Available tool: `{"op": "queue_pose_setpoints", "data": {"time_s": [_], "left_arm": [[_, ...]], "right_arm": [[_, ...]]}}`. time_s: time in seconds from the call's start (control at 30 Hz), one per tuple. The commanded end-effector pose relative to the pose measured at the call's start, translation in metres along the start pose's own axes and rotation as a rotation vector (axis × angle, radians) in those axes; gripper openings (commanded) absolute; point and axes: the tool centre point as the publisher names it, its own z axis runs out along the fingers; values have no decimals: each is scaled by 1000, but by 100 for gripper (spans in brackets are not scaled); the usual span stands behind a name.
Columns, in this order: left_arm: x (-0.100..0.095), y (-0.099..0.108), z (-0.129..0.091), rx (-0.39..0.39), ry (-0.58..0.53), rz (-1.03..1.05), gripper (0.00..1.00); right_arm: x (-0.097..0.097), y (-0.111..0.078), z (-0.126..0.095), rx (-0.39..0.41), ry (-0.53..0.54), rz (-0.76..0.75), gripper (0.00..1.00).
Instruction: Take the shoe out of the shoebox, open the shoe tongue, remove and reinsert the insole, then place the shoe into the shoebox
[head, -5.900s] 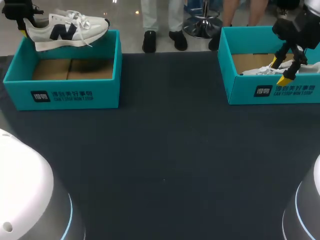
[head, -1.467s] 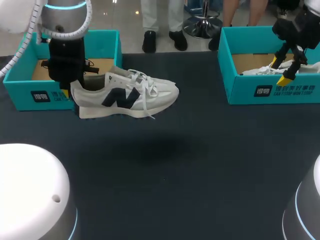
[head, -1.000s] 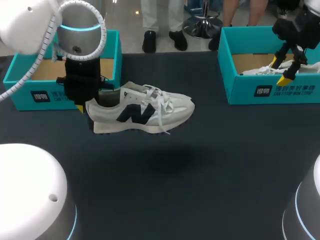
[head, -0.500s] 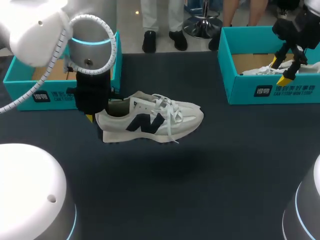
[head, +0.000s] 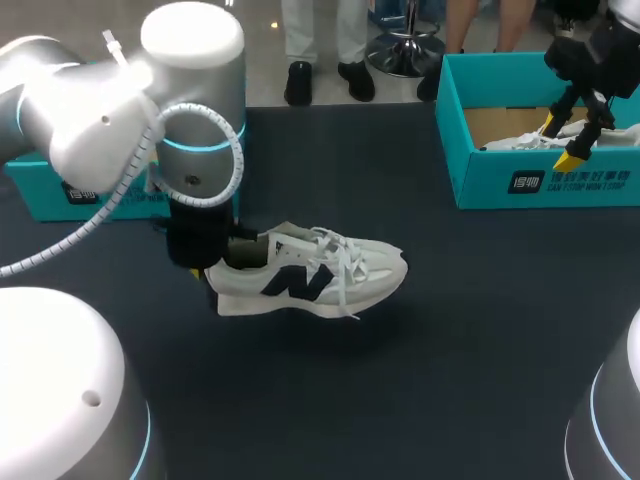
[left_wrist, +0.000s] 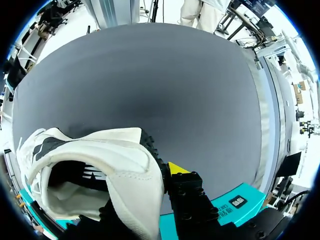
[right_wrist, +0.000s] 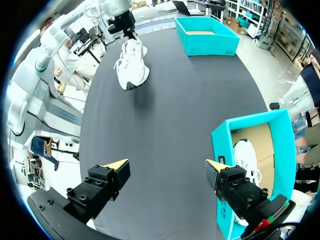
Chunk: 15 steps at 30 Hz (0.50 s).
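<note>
1. The white lace-up sneaker (head: 310, 280) with the navy N on its side hangs low over the middle-left of the dark table (head: 420, 380), toe pointing to my right. It's out of its teal cardboard shoebox (head: 40, 195), which sits mostly hidden behind the left arm. The sole isn't touching down yet.
2. The left pincer (head: 213, 268) is clamped on the heel collar. The wrist view shows one yellow tip outside the heel, and the other finger is buried in the shoe opening.
3. The step in hand looks like setting it down. I'd lower it flat so the sole lands level, and let go only once it sits steady, tongue facing up.
4. The right pincer (head: 560, 142) hovers over the second teal shoebox (head: 480, 185) at far right, fingers spread apart and holding nothing. Another white shoe (head: 520, 142) lies in that box.
5. What's in the way is mostly the left arm itself, since it could crowd any reach for the tongue. The loose laces drooping down the side could also snag.
</note>
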Motion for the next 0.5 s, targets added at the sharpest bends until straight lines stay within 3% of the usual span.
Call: {"op": "queue_pose_setpoints", "data": {"time_s": [0.03, 0.5], "left_arm": [[-9, 3, 24, 2, -8, 5, 0], [-29, 4, 65, -31, -6, 14, 0]], "right_arm": [[-1, 0, 0, 2, 1, 0, 100], [-1, 0, 0, 2, 1, 0, 100]]}}
